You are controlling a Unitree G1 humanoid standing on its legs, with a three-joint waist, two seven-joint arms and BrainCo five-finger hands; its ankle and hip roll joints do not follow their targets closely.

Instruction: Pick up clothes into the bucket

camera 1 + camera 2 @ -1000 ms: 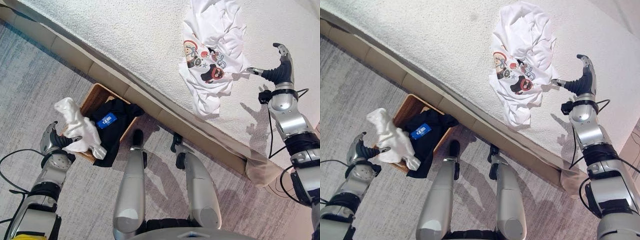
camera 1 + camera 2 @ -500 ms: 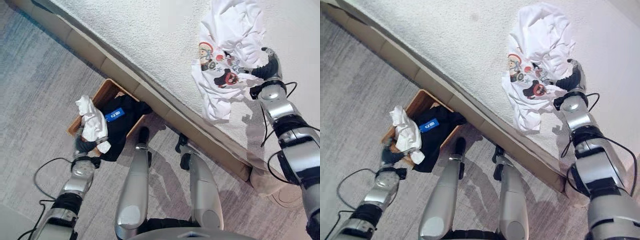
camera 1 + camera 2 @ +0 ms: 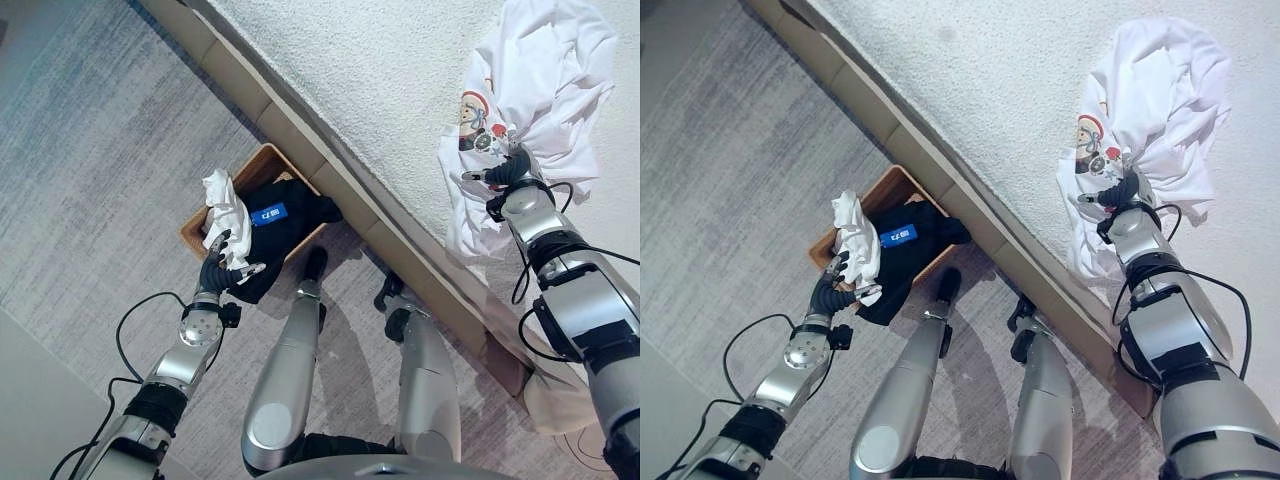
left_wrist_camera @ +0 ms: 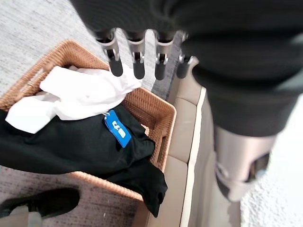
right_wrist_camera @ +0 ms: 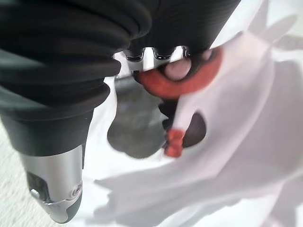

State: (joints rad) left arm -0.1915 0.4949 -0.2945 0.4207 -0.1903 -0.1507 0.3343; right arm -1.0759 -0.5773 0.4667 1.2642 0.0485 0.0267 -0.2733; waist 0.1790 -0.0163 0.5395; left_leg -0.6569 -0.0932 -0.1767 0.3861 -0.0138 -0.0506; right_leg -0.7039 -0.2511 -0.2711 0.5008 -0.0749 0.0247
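Observation:
A wicker basket (image 3: pixel 225 185) stands on the carpet against the bed's edge. Inside it a white cloth (image 4: pixel 90 92) lies on a black garment (image 4: pixel 71 142) with a blue tag (image 4: pixel 117 130); part of the black garment hangs over the rim. My left hand (image 3: pixel 218 272) hovers open just at the basket's near side, its fingers (image 4: pixel 137 61) straight and holding nothing. On the bed lies a white T-shirt (image 3: pixel 550 90) with a cartoon print. My right hand (image 3: pixel 510 170) hovers open just above the shirt at the print, about to close on the cloth (image 5: pixel 227 142).
The bed has a white textured cover (image 3: pixel 380 70) and a beige side panel (image 3: pixel 300 150) that runs diagonally behind the basket. Grey carpet (image 3: pixel 90 180) spreads to the left of the basket.
The camera has shifted. My left hand is still open beside the white cloth, which now lies in the basket. My right hand has come down from beside the shirt to just above its print.

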